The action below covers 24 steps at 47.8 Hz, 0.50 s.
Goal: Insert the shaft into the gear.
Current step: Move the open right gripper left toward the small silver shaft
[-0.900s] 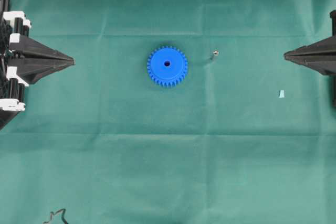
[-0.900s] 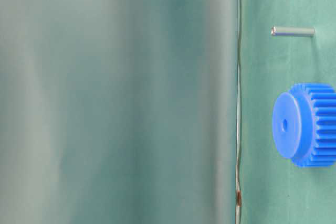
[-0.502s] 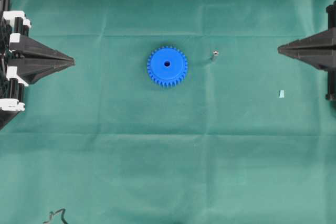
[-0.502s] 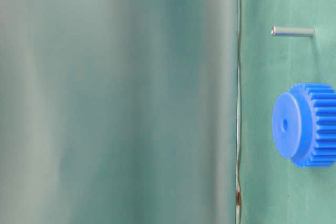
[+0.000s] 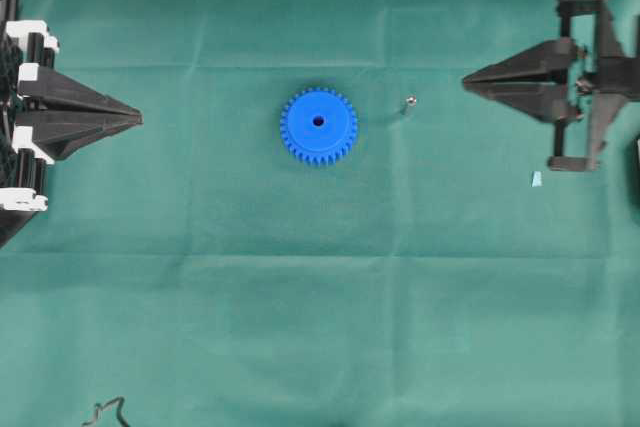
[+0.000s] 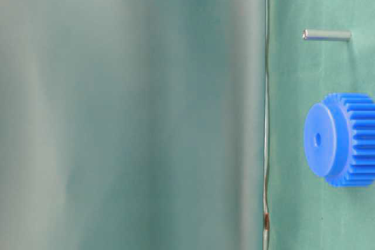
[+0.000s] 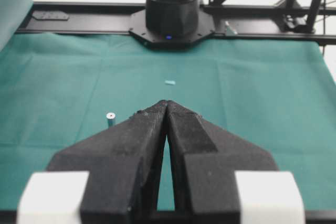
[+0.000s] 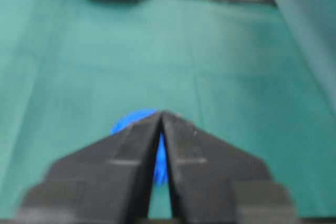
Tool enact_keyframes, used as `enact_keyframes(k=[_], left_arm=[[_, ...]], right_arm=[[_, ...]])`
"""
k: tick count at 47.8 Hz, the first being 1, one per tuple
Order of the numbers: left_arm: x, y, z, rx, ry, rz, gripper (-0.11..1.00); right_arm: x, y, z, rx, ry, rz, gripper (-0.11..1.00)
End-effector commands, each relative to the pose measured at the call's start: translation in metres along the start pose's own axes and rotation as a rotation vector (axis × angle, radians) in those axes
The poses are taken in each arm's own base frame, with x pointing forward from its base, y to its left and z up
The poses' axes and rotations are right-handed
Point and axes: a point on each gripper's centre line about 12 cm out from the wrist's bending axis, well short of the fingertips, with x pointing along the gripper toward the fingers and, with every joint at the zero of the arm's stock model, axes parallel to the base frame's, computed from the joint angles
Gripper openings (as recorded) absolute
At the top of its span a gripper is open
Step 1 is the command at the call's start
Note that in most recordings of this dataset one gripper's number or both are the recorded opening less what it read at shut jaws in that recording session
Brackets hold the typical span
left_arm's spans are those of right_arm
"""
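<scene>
Shaft (image 5: pixel 409 103) upright on surface, beside gear (image 5: pixel 318 126), nearer right gripper (image 5: pixel 466 80); both grippers' jaws clenched, empty; left gripper (image 5: pixel 138 117) farther.

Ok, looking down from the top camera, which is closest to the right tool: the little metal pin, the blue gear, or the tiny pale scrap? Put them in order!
Measured from the right tool in the overhead view:
1. The shaft, standing just left of the tool's tips.
2. The pale scrap, below the tool, toward the right edge. It's only a bit farther than the shaft.
3. The gear, in the middle of the table, beyond the shaft.
</scene>
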Motion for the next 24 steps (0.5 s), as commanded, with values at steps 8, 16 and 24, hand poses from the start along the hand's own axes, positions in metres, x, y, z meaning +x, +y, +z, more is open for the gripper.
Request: enact_keyframes(k=[8, 16, 24], left_arm=[[0.003, 0.0, 0.009, 0.0, -0.015, 0.0, 0.0], [0.003, 0.0, 0.007, 0.001, -0.002, -0.001, 0.0], [0.003, 0.0, 0.005, 0.0, 0.008, 0.0, 0.0]], right_arm=[[0.034, -0.008, -0.018, 0.01, 0.103, -0.026, 0.79], [0.056, -0.015, -0.052, 0.022, 0.21, -0.049, 0.87], [0.071, -0.019, -0.074, 0.042, 0.251, -0.064, 0.87]])
